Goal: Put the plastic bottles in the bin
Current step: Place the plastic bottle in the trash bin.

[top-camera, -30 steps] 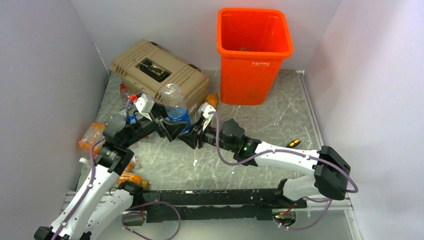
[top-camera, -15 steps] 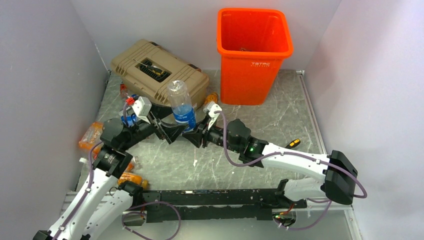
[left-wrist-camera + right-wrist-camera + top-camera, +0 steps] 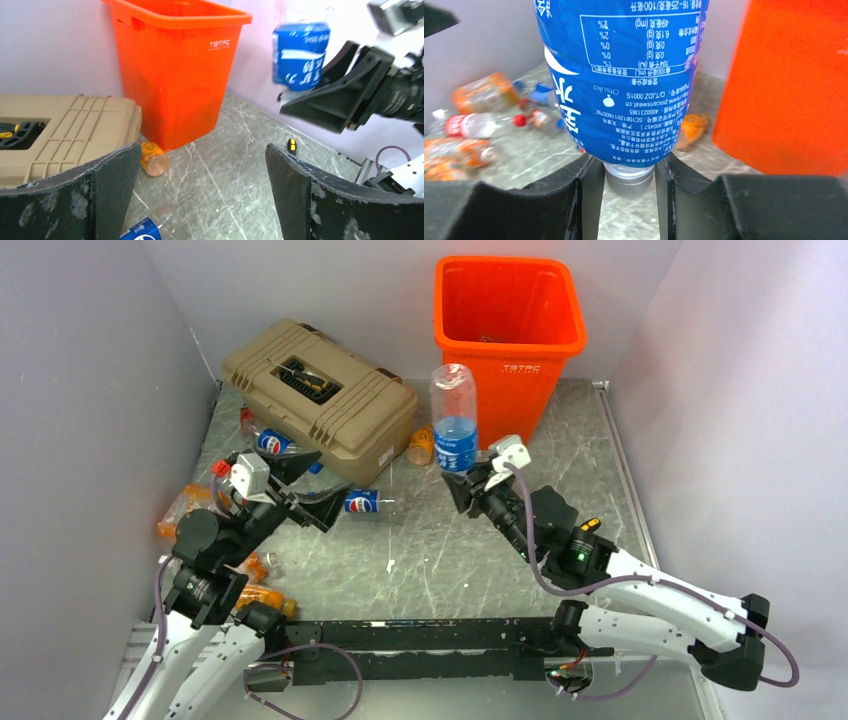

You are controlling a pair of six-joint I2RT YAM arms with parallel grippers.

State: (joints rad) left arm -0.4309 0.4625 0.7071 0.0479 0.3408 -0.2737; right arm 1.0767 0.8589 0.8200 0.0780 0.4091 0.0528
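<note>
Blue-labelled bottle [image 3: 454, 420] has changed arms. A second ago it sat between both pincers near the middle of the table [image 3: 420, 540]. Now only the right pincer [image 3: 462, 477] is clamped on its neck, holding it cap-down and raised in front of the orange bin [image 3: 500, 390] at the far edge, not yet over the rim. The left pincer [image 3: 305, 490] has let go, jaws spread wide, and drawn back toward the left edge. With the handover done, lifting over the rim and releasing likely remain. Other bottles [image 3: 180, 510] wait along the left edge.

One bin [image 3: 508, 390] and one toolbox [image 3: 318, 390] are standing here; about eight bottles [image 3: 455, 435] are showing, the left heap being too jumbled for counting exactly.
</note>
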